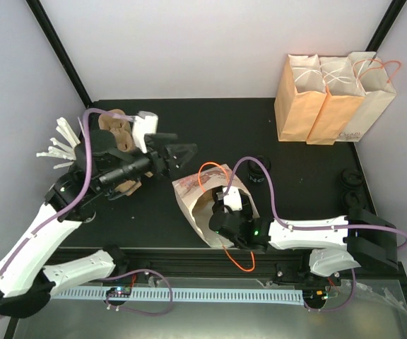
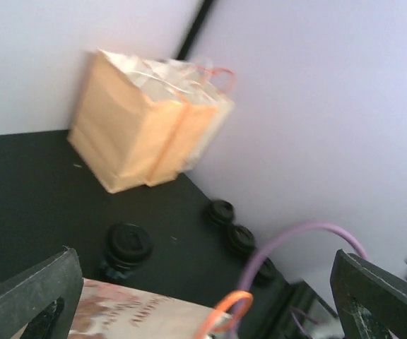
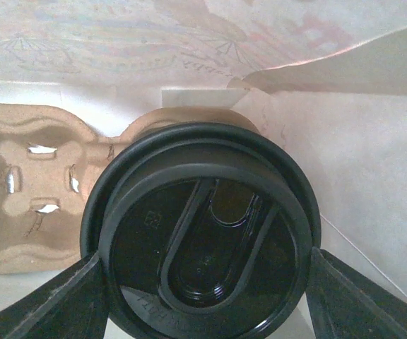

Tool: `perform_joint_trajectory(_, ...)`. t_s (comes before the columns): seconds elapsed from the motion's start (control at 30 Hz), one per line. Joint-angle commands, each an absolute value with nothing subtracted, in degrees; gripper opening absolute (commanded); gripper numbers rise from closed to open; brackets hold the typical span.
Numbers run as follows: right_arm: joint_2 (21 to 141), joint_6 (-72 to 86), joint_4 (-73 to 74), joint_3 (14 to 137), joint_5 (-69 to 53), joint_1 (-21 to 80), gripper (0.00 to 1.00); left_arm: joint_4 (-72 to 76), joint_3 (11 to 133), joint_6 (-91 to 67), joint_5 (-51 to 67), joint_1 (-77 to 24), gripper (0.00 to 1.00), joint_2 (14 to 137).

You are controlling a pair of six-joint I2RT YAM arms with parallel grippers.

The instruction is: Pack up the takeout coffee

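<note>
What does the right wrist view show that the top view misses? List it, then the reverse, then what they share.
Right wrist only: the takeout coffee between the fingers of the right gripper, by a cardboard carrier, inside the printed paper bag. Top only: the open left gripper, three standing bags, another lidded black cup. Both: the printed paper bag.

A robot lab test cell: plain white walls (image 1: 203, 49), black frame posts (image 1: 61, 51), a black tabletop (image 1: 217, 127).
</note>
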State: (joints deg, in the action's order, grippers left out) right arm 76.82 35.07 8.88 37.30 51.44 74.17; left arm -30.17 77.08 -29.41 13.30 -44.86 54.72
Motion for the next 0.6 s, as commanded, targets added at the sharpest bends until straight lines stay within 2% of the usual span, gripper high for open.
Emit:
perform_joint_trajectory(0.0,76.8,36.6,8.7,35.3,50.4,73.9,0.32,-34.3,76.1,-29.1,16.9,-34.1,0.98,55.3)
perform_joint_trajectory(0.1,76.8,36.0,7.8,35.0,49.8,73.9,0.31,-33.5,73.3,-27.0,20.5,-28.5,0.94,60.1)
perform_joint_trajectory(0.27,77.0,35.7,7.3,34.7,49.5,73.8,0.31,-34.6,73.7,-20.4,19.8,-27.3,0.84,72.6)
perform_joint_trajectory(0.43,77.1,35.4,6.3,33.8,48.2,73.9,0.31,-35.1,78.8,-19.1,22.5,-27.1,0.59,88.2)
perform_joint_trajectory(0.57,77.7,35.5,5.7,33.3,47.6,73.9,0.31,-41.2,88.6,-18.0,26.4,-27.1,0.42,101.8)
